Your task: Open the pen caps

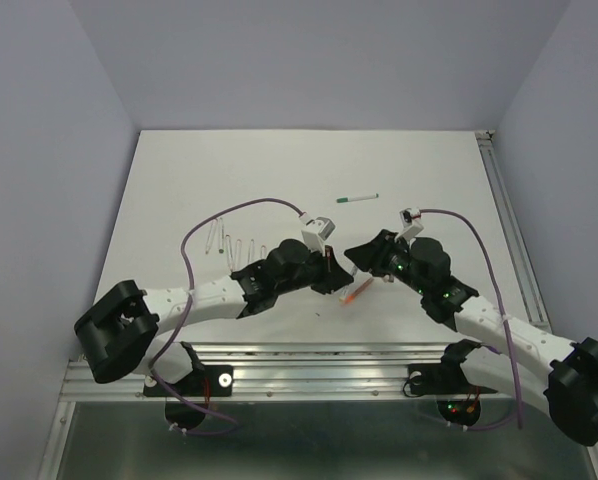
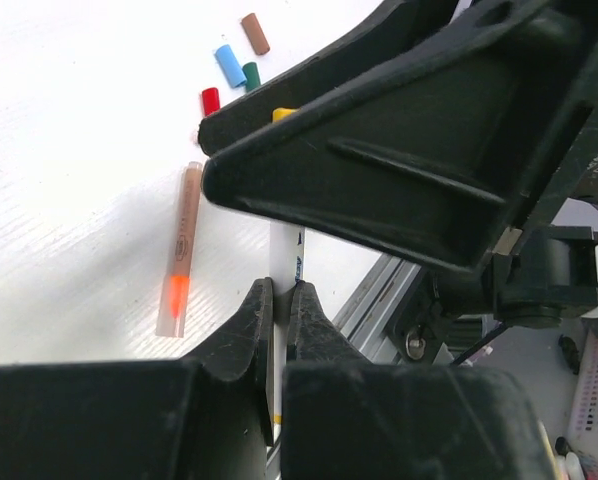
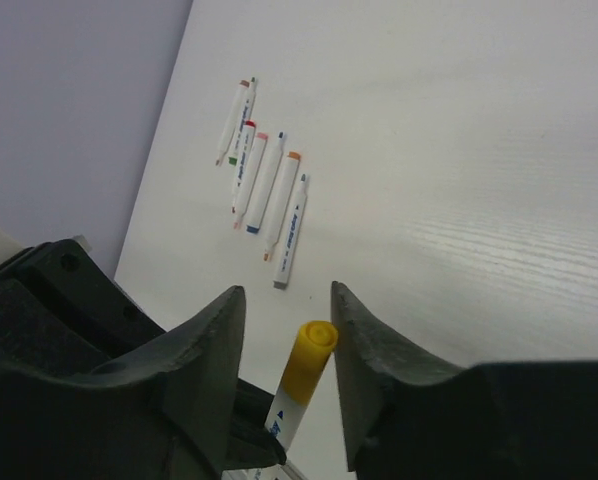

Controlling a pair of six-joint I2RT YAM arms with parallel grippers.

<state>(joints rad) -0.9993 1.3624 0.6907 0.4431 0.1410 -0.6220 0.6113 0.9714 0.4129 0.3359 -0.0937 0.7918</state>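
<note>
My left gripper is shut on the white barrel of a pen, held above the table. That pen's yellow cap stands between the fingers of my right gripper. The right finger touches the cap and the left finger stands a little off it, so the jaws are open around it. In the top view the two grippers meet tip to tip, left and right. Loose pen caps lie on the table: brown, blue, green and red.
A capped orange-tipped pen lies just under the grippers. A row of several uncapped pens lies to the left. A green-capped pen lies farther back. The metal rail runs along the near edge.
</note>
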